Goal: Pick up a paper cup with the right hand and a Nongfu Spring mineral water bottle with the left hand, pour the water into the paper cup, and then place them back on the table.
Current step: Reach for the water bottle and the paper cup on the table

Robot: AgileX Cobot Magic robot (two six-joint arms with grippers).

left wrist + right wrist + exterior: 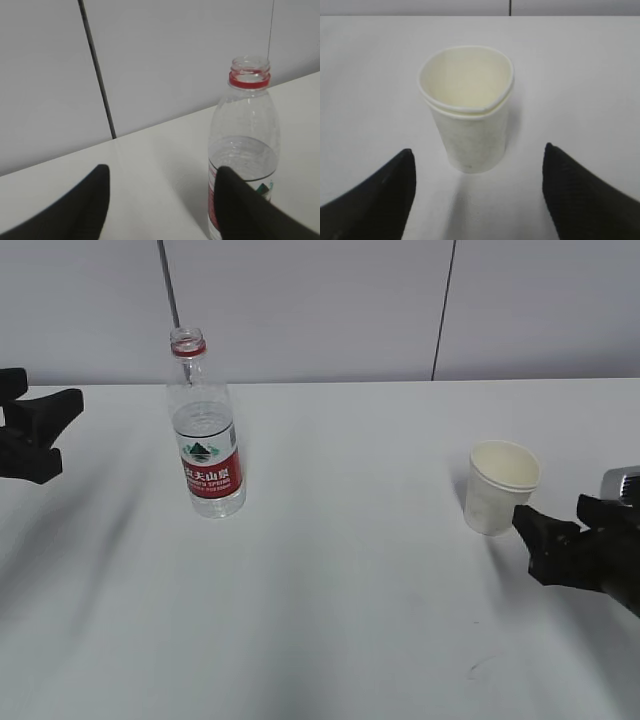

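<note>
The table (pixel 340 570) spreads white and wide, both items standing free on it, nothing lifted yet. On the left the Nongfu Spring mineral water bottle (pixel 205 430) stands upright, uncapped, the water (pixel 243 157) filling roughly its lower half, so a tilt should pour readily. The left hand (pixel 35 435) sits well apart at the frame edge, fingers spread, lined up toward the bottle. On the right, the paper cup (pixel 500 487) stands upright near the right hand (pixel 560 545), whose jaws gape on either side in the wrist view, squared up for a side grasp but not touching. The cup rim looks doubled, possibly two nested cups; hard to say. Both arms are cut off by the frame
</note>
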